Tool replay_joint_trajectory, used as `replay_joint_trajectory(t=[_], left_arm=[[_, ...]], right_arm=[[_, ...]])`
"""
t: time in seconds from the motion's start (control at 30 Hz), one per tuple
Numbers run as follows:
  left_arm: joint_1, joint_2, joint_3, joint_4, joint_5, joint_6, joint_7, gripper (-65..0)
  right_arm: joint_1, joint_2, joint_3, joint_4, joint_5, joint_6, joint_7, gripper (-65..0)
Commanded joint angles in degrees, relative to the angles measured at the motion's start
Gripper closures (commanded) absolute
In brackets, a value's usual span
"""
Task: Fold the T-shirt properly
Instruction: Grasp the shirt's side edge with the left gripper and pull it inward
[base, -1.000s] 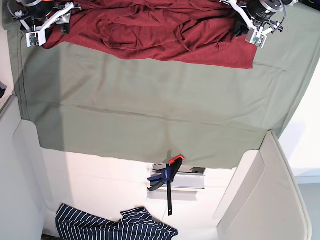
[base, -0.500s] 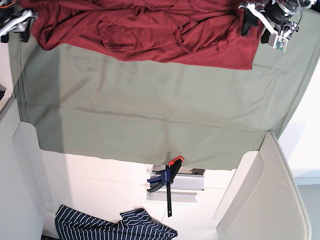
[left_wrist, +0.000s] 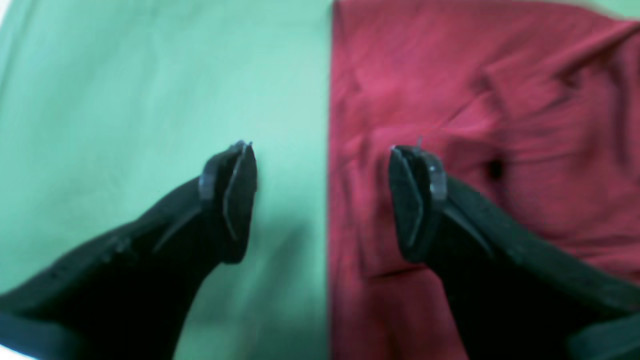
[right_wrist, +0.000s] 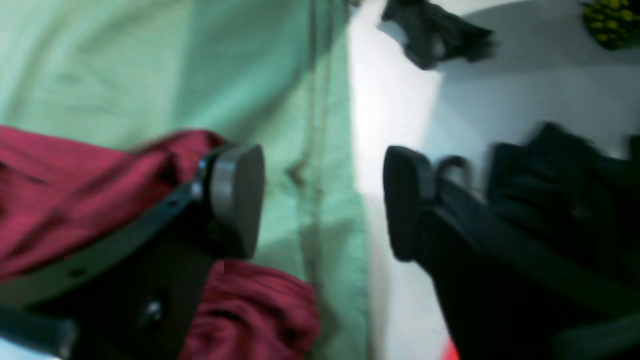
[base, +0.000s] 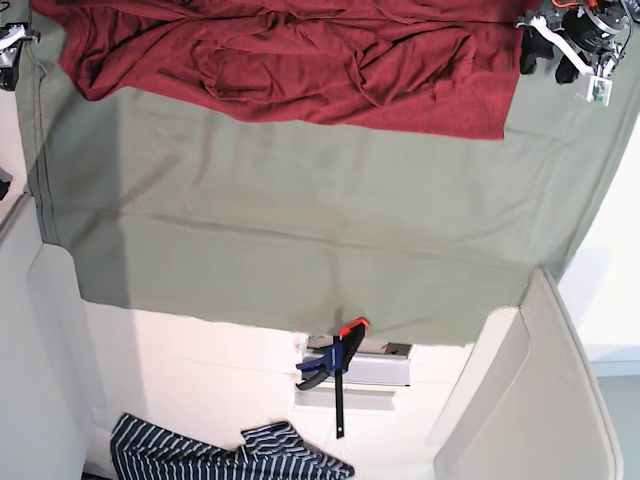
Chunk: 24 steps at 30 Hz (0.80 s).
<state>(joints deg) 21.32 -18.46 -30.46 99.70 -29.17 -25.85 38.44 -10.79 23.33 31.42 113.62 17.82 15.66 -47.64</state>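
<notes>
Base view | T-shirt (base: 300, 60): thin dark-red knit, rumpled | left pincer (left_wrist: 322, 200): agape, empty | right pincer (right_wrist: 322, 200): agape, empty

T-shirt (base: 300, 60) top edge cut off (base view), both wrist views blurred

Robot lab/test bench: green sheet (base: 300, 230) over white table (base: 200, 360), bar clamp (base: 335, 365) on front edge, striped garment (base: 220, 455) below, white panels (base: 520, 390) at sides.
</notes>
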Motion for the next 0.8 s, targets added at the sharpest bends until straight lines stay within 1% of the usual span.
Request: replay_joint_trajectory(t=[0.0, 0.07, 0.17, 0.3, 0.47, 0.53, 0.7, 0.77], left_arm=[[-1.20, -1.46, -0.37, -0.61, -0.87, -0.09, -1.29, -43.7], [-2.29, -2.23, -0.37, -3.17, -2.19, -0.11, -0.57, -43.7], [-2.36, -2.51, -0.37, -4.66, -4.28, -0.17, 1.14, -43.7], [-2.32, -2.27, -0.37, -6.86, -9.33, -0.39, 2.64, -43.7], [-3.17, -0.55, -0.46, -10.99, -13.20, -0.35, 3.23, -43.7], [-3.72, 0.50, -1.07, -11.67, -15.28, -0.44, 4.33, -43.7], [-3.19, 2.51, -1.81, -11.67, -21.33, -3.56, 7.56, -43.7], [-2.78, 3.41, -1.81, -11.72, -21.68, -3.76, 7.76, -43.7]], right_arm=[[0.46, 0.96, 0.22, 0.90, -1.03, 0.24, 1.60, -37.3], [0.44, 0.96, 0.22, 0.90, -1.40, -0.02, 1.11, -37.3], [0.44, 0.94, 0.22, 0.90, 1.38, 0.09, -1.03, -37.3], [0.44, 0.92, 0.11, 0.90, 4.17, 1.36, -1.05, -37.3], [0.44, 0.92, 0.11, 0.90, 4.46, 1.36, -1.01, -37.3], [0.42, 0.92, 0.11, 0.90, 4.79, 1.38, -1.03, -37.3], [0.42, 0.92, 0.07, 0.90, 5.77, 2.21, -1.03, -37.3], [0.42, 0.90, 0.07, 0.90, 5.77, 2.19, -1.01, -37.3]])
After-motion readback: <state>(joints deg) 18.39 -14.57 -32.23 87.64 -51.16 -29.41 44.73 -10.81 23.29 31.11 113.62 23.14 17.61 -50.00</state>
